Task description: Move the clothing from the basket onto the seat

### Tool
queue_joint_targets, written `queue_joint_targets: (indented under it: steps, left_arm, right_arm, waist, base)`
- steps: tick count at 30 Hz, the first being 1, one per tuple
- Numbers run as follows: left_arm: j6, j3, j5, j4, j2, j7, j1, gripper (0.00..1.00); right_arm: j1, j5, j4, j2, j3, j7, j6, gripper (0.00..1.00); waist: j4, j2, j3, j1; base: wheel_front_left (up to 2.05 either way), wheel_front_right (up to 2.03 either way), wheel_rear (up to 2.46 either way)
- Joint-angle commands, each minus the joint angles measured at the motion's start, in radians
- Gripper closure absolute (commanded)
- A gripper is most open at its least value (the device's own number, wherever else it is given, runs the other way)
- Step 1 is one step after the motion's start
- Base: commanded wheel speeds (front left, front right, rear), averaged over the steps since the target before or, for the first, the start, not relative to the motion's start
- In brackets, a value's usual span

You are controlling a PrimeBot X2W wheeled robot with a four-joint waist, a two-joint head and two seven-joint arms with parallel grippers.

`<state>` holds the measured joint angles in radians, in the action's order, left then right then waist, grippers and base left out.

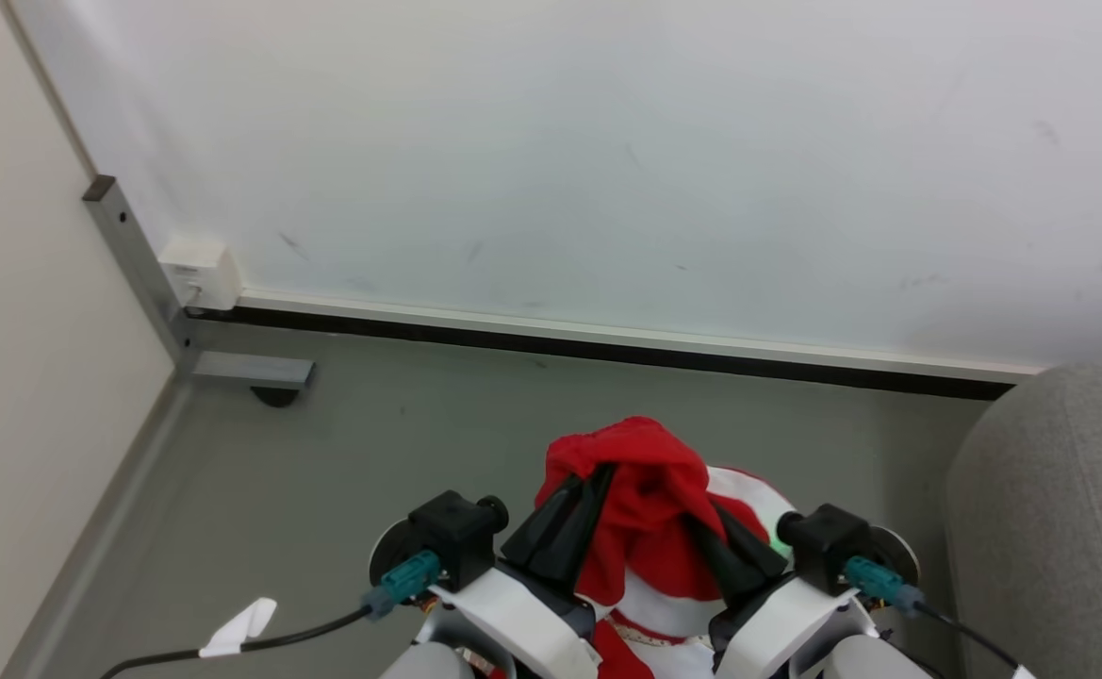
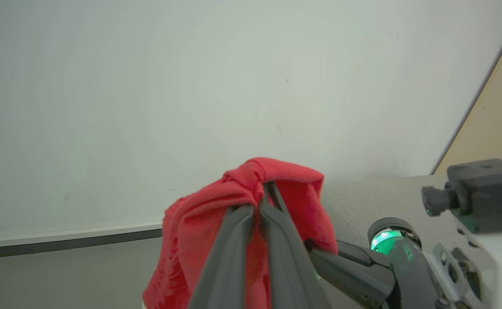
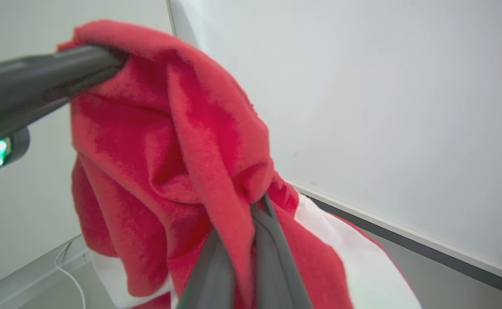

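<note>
Your left gripper (image 1: 594, 481) clamped tight on bunched soft bright red garment with white panels (image 1: 649, 476), lifted over smooth grey floor (image 1: 343, 453). Your right gripper (image 1: 704, 526) pinches same cloth. Rounded grey woven-fabric seat (image 1: 1055, 509) at right.

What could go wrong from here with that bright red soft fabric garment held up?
1. Left end effector and right end effector each pinch only a small fold of the bright red soft fabric garment with white panels; either could slip.
2. Its lower part hangs between the pale forearms and might snag.
3. The large grey fabric-upholstered seat is far right; hanging cloth may miss it.
</note>
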<state>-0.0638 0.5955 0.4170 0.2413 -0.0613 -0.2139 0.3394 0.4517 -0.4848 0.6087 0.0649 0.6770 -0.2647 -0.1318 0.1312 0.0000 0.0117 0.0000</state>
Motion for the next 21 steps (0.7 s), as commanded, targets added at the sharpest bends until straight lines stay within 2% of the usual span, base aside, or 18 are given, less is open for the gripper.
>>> queue_joint_targets:
  steps: [1,2,4,6,15,21]
  left_arm:
    - [0.003,-0.002,0.01,0.003,-0.008,-0.008,-0.007,1.0]
    - [0.006,-0.004,0.013,0.006,-0.008,-0.008,-0.01,0.83]
    - [0.0,-0.003,0.02,0.009,-0.008,-0.007,-0.016,0.6]
    - [-0.005,0.002,0.029,0.012,-0.008,-0.003,-0.019,0.0]
    - [-0.005,0.013,0.04,0.028,-0.01,-0.011,-0.02,0.0]
    - [-0.003,0.019,0.016,0.039,-0.018,-0.031,-0.018,0.0]
  right_arm:
    - [-0.019,-0.006,-0.018,0.009,-0.02,0.0,0.002,1.0]
    - [-0.023,-0.006,-0.034,0.015,-0.039,0.0,0.002,1.0]
    - [-0.032,0.008,-0.068,0.027,-0.08,0.0,0.002,1.0]
    - [-0.047,0.013,-0.101,0.026,-0.124,0.0,0.002,1.0]
    - [-0.068,0.01,-0.229,0.026,-0.29,0.0,0.002,1.0]
    - [-0.096,0.023,-0.293,0.063,-0.373,0.0,0.002,1.0]
  waist:
    - [-0.013,0.0,-0.005,0.0]
    - [-0.021,0.0,-0.008,0.0]
    - [-0.04,0.0,-0.013,0.0]
    - [-0.061,0.0,-0.019,0.0]
    - [-0.181,0.0,-0.027,0.0]
    - [-0.29,0.0,-0.04,0.0]
  base:
    - [0.0,0.0,0.0]
    - [0.0,0.0,0.0]
    - [0.0,0.0,0.0]
    - [0.0,0.0,0.0]
    - [0.0,0.0,0.0]
    - [0.0,0.0,0.0]
